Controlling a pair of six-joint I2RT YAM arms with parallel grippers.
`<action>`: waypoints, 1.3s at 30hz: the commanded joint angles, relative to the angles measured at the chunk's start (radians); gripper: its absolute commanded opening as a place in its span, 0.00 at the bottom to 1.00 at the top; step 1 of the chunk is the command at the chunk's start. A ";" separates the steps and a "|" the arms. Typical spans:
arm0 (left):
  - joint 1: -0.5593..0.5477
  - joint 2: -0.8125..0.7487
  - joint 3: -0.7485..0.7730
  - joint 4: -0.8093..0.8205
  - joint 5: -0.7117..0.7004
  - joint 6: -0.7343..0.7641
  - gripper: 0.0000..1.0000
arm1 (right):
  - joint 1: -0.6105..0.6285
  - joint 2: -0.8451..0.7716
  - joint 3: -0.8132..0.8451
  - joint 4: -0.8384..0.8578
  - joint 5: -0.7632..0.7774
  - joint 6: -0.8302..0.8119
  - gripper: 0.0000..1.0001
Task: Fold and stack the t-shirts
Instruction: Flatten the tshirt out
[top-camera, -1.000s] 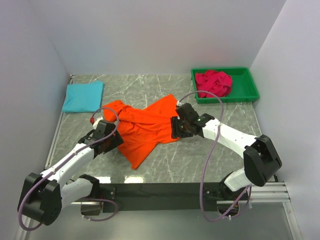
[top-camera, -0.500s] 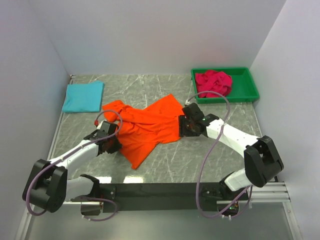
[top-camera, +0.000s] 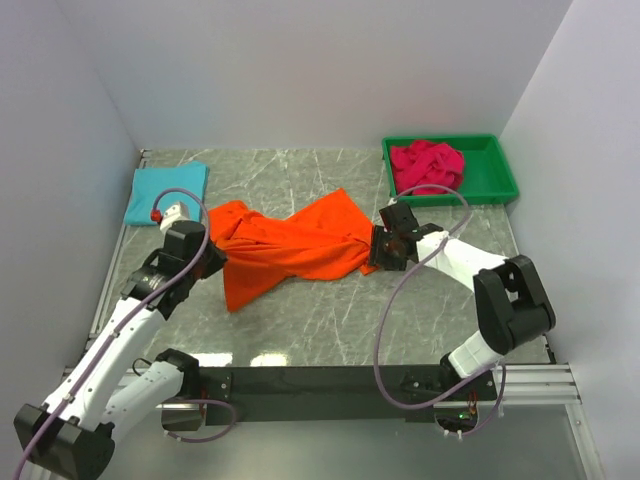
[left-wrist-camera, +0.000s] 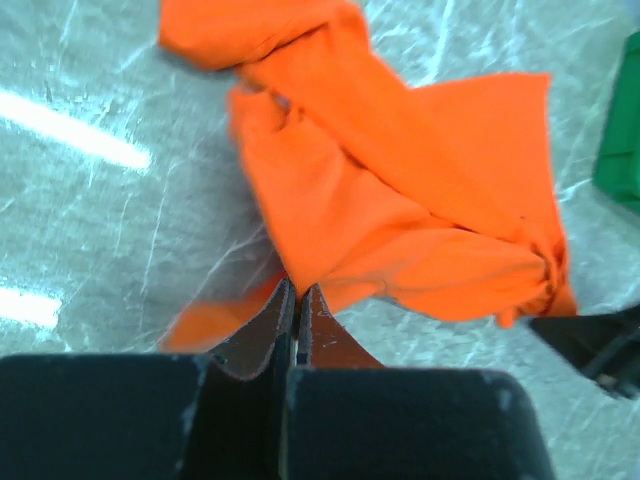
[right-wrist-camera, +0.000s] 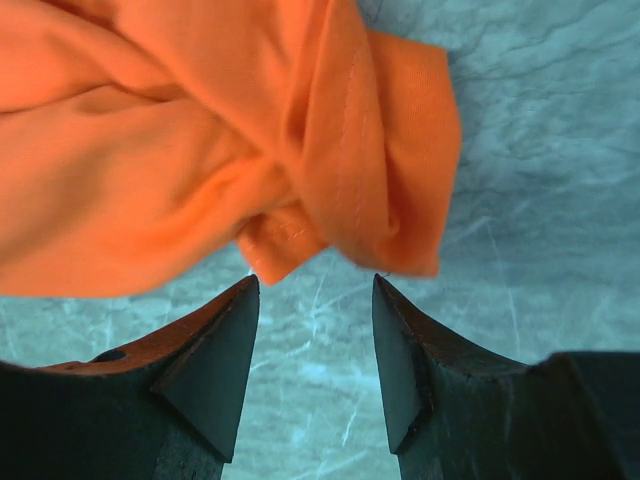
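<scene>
The orange t-shirt (top-camera: 290, 250) lies crumpled and twisted in the middle of the table. My left gripper (top-camera: 212, 262) is at its left edge, and the left wrist view shows the jaws pressed together on a fold of the orange t-shirt (left-wrist-camera: 400, 200), left gripper (left-wrist-camera: 297, 296). My right gripper (top-camera: 378, 250) is at the shirt's bunched right end. In the right wrist view the right gripper (right-wrist-camera: 315, 285) stands open just short of the orange t-shirt (right-wrist-camera: 200, 150), with bare table between its fingers. A turquoise t-shirt (top-camera: 167, 192) lies folded at the back left. A crimson t-shirt (top-camera: 427, 165) is heaped in the bin.
The green plastic bin (top-camera: 490, 185) stands at the back right, close behind the right arm. White walls close in the table on the left, back and right. The arm bases and a black rail run along the near edge.
My left gripper has shut on the orange shirt's edge and pulled it back and left, swinging the shirt's lower tail leftward. The right gripper has moved right to the shirt's right end.
</scene>
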 joint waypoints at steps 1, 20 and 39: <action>-0.002 -0.008 0.042 -0.079 -0.028 0.019 0.01 | -0.005 0.053 0.017 0.051 -0.035 0.009 0.56; -0.001 -0.043 0.151 -0.150 -0.103 0.067 0.01 | -0.035 0.165 0.089 0.074 0.040 0.004 0.50; 0.025 -0.071 0.193 -0.201 -0.201 0.170 0.01 | -0.150 0.231 0.683 -0.450 0.371 -0.161 0.47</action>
